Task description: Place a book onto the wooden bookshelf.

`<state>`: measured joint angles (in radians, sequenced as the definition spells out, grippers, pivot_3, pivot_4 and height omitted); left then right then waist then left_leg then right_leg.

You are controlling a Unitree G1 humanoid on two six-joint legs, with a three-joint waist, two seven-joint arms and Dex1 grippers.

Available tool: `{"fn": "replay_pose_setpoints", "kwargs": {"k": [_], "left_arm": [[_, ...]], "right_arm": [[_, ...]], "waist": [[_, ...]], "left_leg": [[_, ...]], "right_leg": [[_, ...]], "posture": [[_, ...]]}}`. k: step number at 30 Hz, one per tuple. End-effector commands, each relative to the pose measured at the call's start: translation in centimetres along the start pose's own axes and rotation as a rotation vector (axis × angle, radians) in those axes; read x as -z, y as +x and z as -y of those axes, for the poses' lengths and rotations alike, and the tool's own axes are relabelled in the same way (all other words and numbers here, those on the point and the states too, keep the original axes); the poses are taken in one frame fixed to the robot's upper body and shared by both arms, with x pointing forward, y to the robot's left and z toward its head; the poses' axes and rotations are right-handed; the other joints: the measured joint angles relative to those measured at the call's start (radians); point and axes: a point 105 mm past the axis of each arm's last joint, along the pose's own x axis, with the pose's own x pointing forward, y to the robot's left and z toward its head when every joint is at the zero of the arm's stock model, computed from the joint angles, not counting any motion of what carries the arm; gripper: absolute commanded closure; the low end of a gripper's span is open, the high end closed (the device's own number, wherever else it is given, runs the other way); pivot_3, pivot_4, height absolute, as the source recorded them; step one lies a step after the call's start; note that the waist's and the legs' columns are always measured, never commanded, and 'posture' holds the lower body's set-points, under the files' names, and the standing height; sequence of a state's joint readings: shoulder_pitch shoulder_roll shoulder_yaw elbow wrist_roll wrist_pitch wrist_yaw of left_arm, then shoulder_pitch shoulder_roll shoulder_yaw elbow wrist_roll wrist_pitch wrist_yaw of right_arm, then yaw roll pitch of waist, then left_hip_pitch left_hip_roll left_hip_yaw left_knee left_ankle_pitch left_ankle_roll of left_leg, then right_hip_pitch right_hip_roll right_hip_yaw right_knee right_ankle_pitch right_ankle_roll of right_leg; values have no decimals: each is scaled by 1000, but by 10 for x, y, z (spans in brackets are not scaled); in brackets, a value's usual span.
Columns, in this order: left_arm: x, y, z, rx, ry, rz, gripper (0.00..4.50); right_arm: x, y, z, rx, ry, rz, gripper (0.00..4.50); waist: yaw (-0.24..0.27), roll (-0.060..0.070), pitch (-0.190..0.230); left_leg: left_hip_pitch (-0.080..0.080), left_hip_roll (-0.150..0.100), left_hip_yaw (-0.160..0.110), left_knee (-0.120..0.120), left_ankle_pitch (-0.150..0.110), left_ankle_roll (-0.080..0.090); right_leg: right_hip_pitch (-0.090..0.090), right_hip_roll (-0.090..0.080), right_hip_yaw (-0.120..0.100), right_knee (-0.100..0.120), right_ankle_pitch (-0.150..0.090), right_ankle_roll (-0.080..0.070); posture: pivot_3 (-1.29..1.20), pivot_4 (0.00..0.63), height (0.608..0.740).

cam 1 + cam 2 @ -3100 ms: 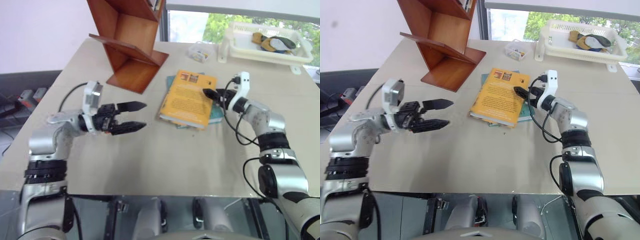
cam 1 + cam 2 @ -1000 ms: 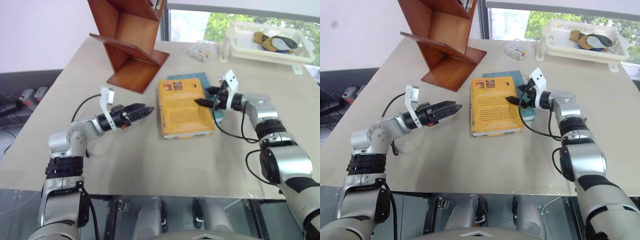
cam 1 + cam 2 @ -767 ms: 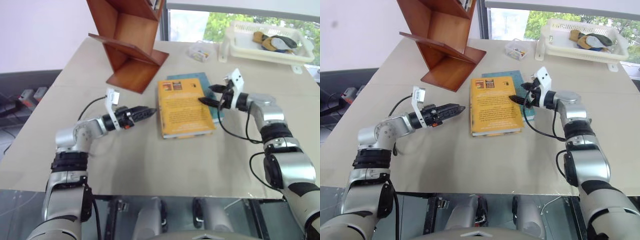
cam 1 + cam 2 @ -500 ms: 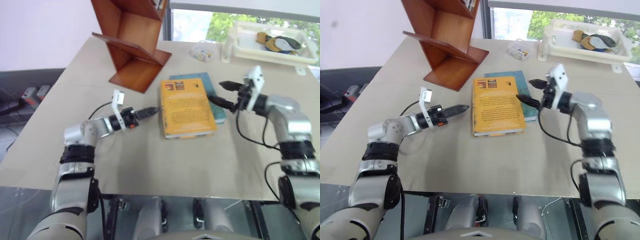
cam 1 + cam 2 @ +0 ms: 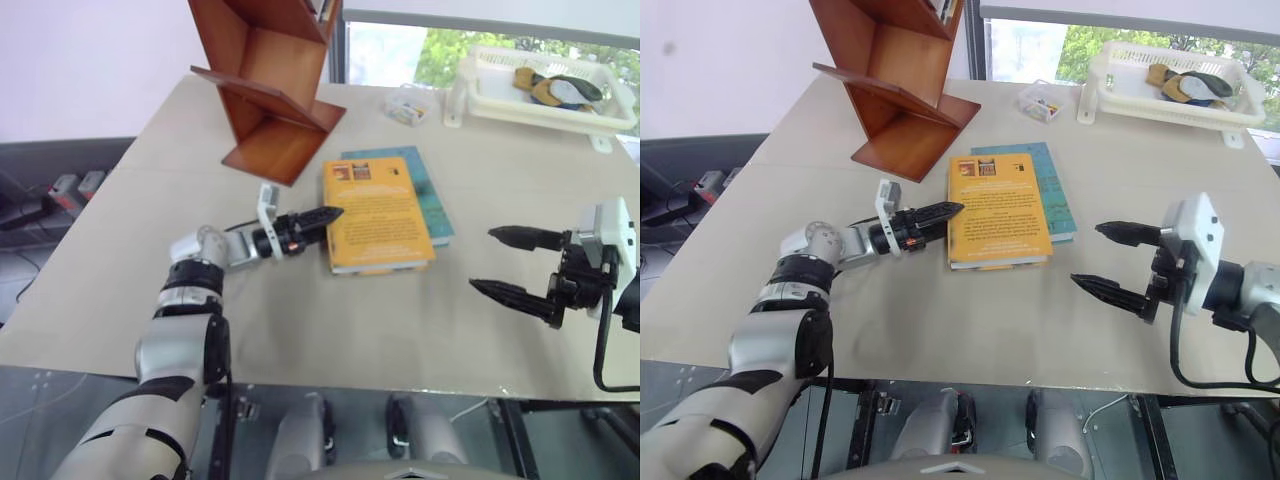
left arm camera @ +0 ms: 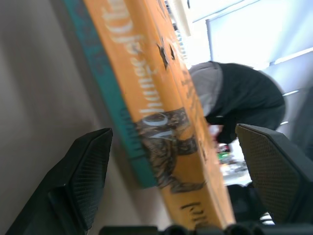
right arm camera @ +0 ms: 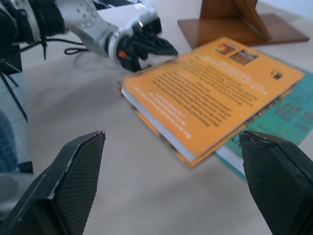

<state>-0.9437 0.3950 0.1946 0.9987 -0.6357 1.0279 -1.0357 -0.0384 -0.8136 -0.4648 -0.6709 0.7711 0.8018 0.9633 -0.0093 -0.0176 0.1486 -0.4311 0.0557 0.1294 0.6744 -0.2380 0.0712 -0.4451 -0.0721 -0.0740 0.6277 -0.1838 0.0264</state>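
The orange-yellow book (image 5: pixel 378 212) lies flat mid-table on a thinner teal book (image 5: pixel 428 185). The wooden bookshelf (image 5: pixel 270 90) stands at the back left, apart from both books. My left gripper (image 5: pixel 328 214) is open, level, and rolled so one finger sits above the other. Its tips reach the book's left edge. In the left wrist view the book's spine (image 6: pixel 161 98) runs between the two fingers (image 6: pixel 83 176); I cannot tell whether they touch it. My right gripper (image 5: pixel 481 259) hangs open and empty to the right of the books, near the table's front.
A white plastic basket (image 5: pixel 500 95) with small items stands at the back right, a small clear box (image 5: pixel 408 105) beside it. Cables lie on the floor at the left. A person in dark clothes (image 6: pixel 244 98) is beyond the table. The table's front edge (image 5: pixel 330 368) is near.
My right gripper has drawn back from the book's right side toward the table's near right. My left gripper has rolled and moved right to the book's left edge.
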Motion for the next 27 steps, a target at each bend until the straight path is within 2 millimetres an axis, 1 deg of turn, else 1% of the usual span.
{"fn": "replay_pose_setpoints", "kwargs": {"k": [1, 4, 7, 10, 12, 14, 16, 21, 24, 25, 27], "left_arm": [[-7, 5, 12, 79, -55, 31, 58], [-1, 12, 11, 84, -94, 8, 58], [3, 15, 13, 107, -121, -5, 58], [4, 17, 15, 138, -150, -2, 58], [6, 16, 18, 172, -175, -3, 58], [11, 14, 18, 204, -189, -25, 58], [17, 13, 15, 197, -198, -52, 58], [25, 16, 16, 213, -207, -102, 58], [25, 18, 16, 208, -198, -103, 865], [25, 18, 15, 207, -196, -107, 1276], [27, 20, 16, 208, -198, -116, 2276]], "right_arm": [[-8, -6, -7, 11, -49, 13, 0], [-2, -13, -14, -7, -40, -7, 0], [8, -20, -18, -11, -42, -46, 0], [15, -24, -20, -15, -27, -69, 0], [16, -24, -20, -15, -29, -69, 0], [16, -24, -19, -11, -38, -73, 0], [16, -24, -17, 0, -52, -80, 0], [14, -25, -16, 7, -60, -77, 0], [14, -26, -16, 13, -63, -73, 0], [14, -26, -16, 15, -62, -72, 0], [14, -27, -16, 23, -61, -72, 0]], "waist": [[0, 0, 0], [8, 0, 0], [20, 0, 0], [22, 0, 0], [22, 0, 0], [22, 0, 0], [22, 0, 0], [23, 0, 0], [24, -1, 0], [24, -1, 0], [24, -1, 0]], "left_leg": [[0, 0, 0, 0, 0, 0], [-1, -1, 0, 0, 0, 0], [-1, -1, 0, 0, -1, 1], [-1, -1, 0, 0, -1, 1], [-1, -1, 0, 0, -1, 2], [-1, -1, 0, 1, -1, 2], [-1, -1, 0, 2, -1, 2], [-1, -1, 0, 2, -1, 2], [-1, -1, -1, 2, -1, 2], [-2, -1, -1, 2, -1, 2], [-2, -1, -1, 2, -1, 2]], "right_leg": [[0, 0, 0, 0, 0, 0], [0, 0, 0, -1, 1, 0], [0, 0, 0, -1, 2, 0], [0, 0, 0, -1, 1, 0], [0, 0, 0, -1, 0, 0], [0, 0, 0, -1, -1, 0], [0, 0, 0, 0, -1, 0], [0, 0, 0, -1, 0, -1], [0, 0, 0, -1, 0, -2], [0, 0, 0, -1, 0, -2], [0, 0, 0, -1, 0, -2]], "posture": [[0, 150, 712], [0, 150, 712], [0, 150, 712], [0, 150, 712], [0, 150, 712], [0, 150, 712], [0, 150, 712], [0, 150, 712], [0, 150, 712], [0, 150, 712], [0, 150, 712]]}}
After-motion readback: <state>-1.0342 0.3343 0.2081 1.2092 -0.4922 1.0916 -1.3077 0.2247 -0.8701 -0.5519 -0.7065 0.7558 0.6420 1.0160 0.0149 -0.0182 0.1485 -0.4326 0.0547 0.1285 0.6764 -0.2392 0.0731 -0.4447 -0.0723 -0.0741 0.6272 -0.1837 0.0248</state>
